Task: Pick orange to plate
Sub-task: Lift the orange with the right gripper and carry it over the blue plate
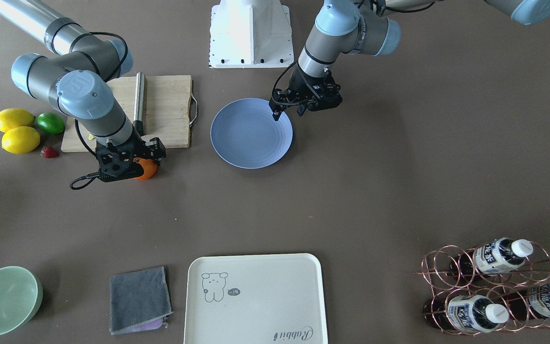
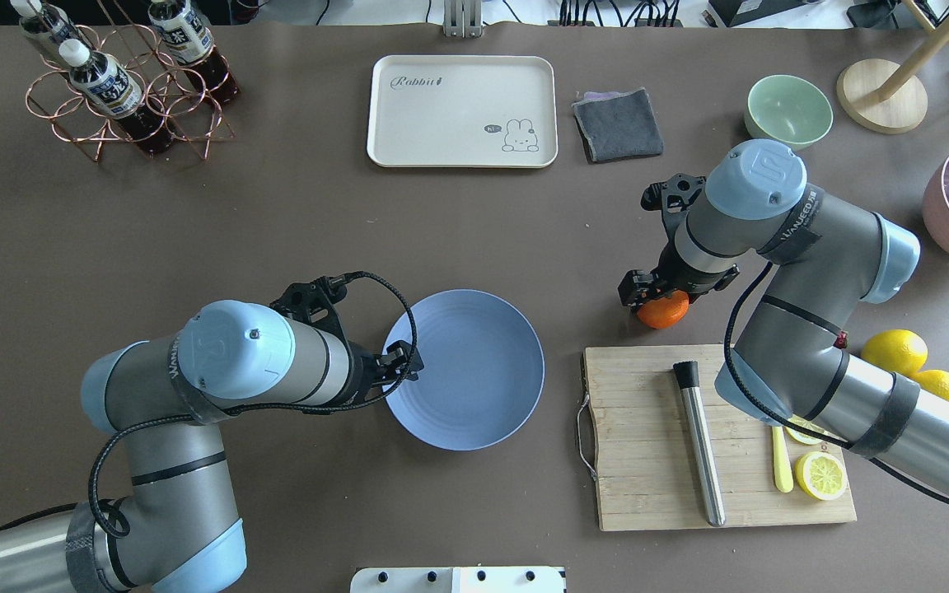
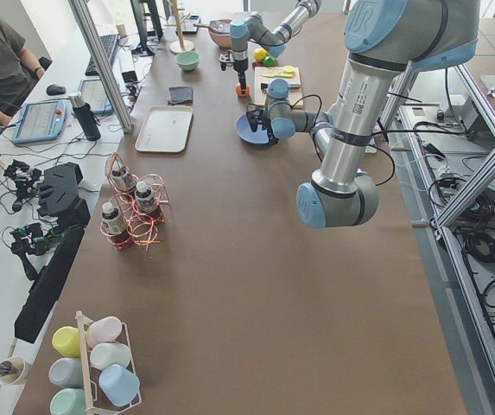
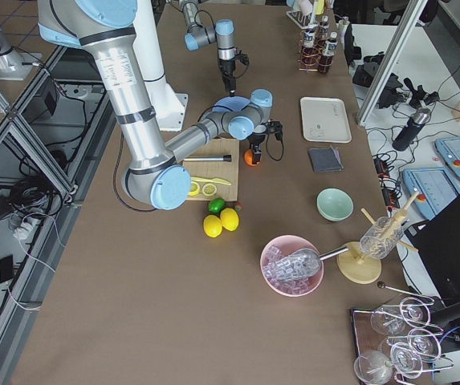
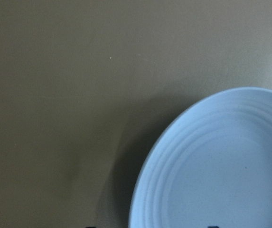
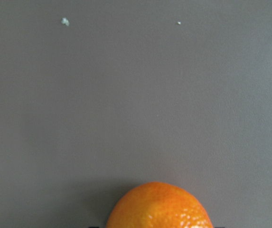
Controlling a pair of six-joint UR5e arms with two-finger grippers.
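Observation:
The orange rests on the brown table just off the cutting board's corner, also seen as the orange and filling the bottom of the right wrist view as the orange. My right gripper is lowered over it, open, with a finger on each side. The pale blue plate lies mid-table with nothing on it. My left gripper hovers open over the plate's rim, nothing between its fingers. The left wrist view shows only the plate's edge and bare table.
A wooden cutting board holds a steel rod and lemon slices. Two lemons, a lime and a strawberry lie beside it. A cream tray, grey cloth, mint bowl and bottle rack line the far edge.

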